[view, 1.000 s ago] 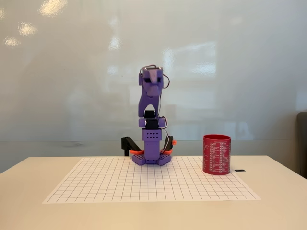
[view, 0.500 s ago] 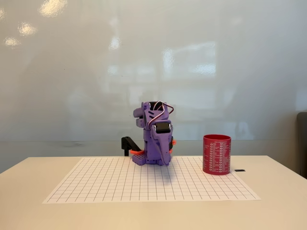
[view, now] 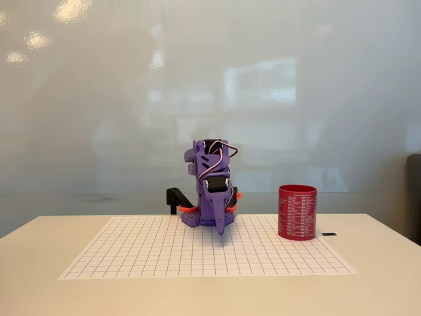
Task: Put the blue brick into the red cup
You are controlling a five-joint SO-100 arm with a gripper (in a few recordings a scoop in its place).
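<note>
The red cup stands upright on the right side of the gridded sheet, rows of white print on its side. My purple arm is folded low over its base at the back middle of the sheet. Its gripper points down toward the sheet, tips just above it, well left of the cup. The fingers look pressed together with nothing seen between them. The blue brick is out of view.
A white gridded paper sheet covers the middle of the pale table. A black clamp sits behind the arm's base. A small dark object lies right of the cup. A whiteboard wall stands behind.
The arm has folded down from standing tall a second ago. Since half a second ago the gripper has swung further down toward the sheet.
</note>
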